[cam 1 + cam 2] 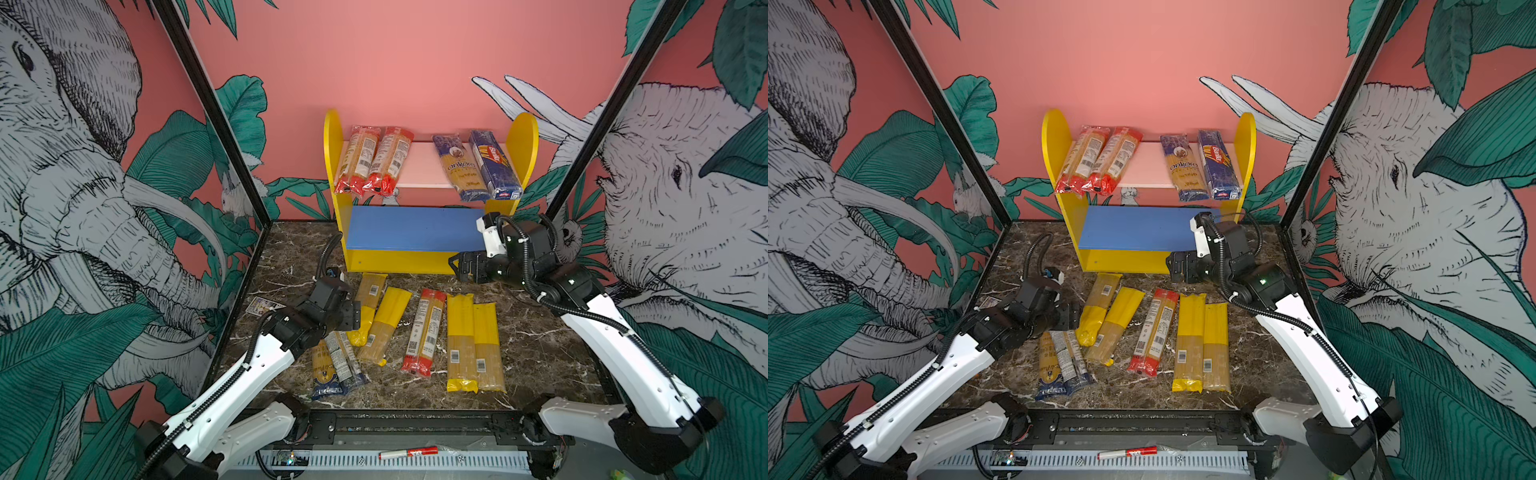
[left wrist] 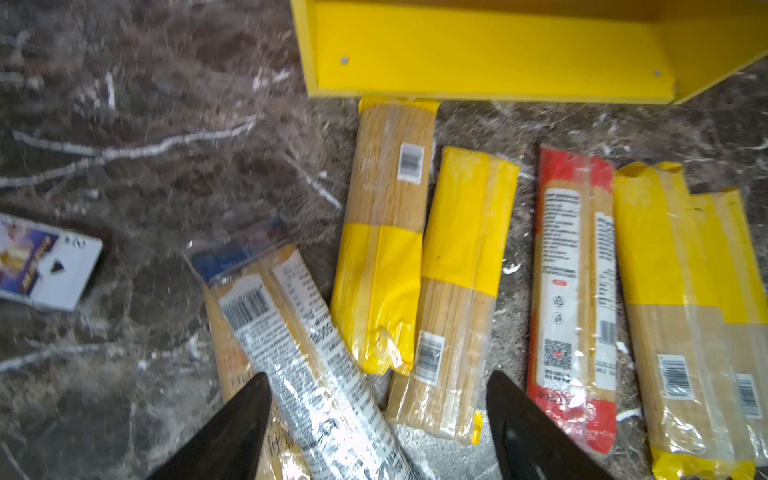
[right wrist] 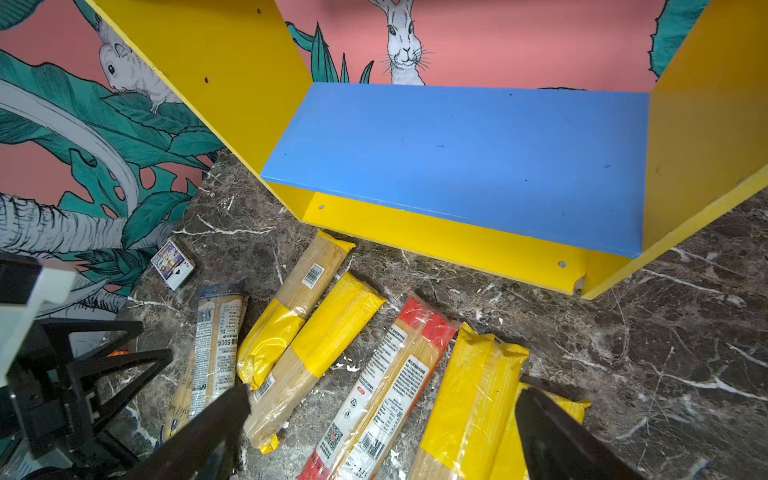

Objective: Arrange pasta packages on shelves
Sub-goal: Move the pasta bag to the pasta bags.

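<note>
The shelves (image 1: 332, 166) stand at the back. Their pink upper board (image 1: 419, 166) carries two red-ended pasta packages (image 1: 374, 162), a blue-ended yellow pack (image 1: 457, 166) and a Barilla box (image 1: 494, 164). The blue lower board (image 1: 415, 228) is bare. On the marble lie two blue packs (image 1: 336, 365), several half-yellow packs (image 1: 384, 324) and a red-ended pack (image 1: 426, 332). My left gripper (image 1: 353, 316) (image 2: 378, 386) hangs open over a white-labelled blue pack (image 2: 299, 349), holding nothing. My right gripper (image 1: 455, 266) (image 3: 384, 395) is open by the shelves' front right corner, above the red-ended pack (image 3: 386, 386).
A playing-card box (image 1: 262, 306) lies at the left of the table. A red-and-white marker pen (image 1: 409, 452) rests on the front rail. Black frame posts and patterned walls close in both sides.
</note>
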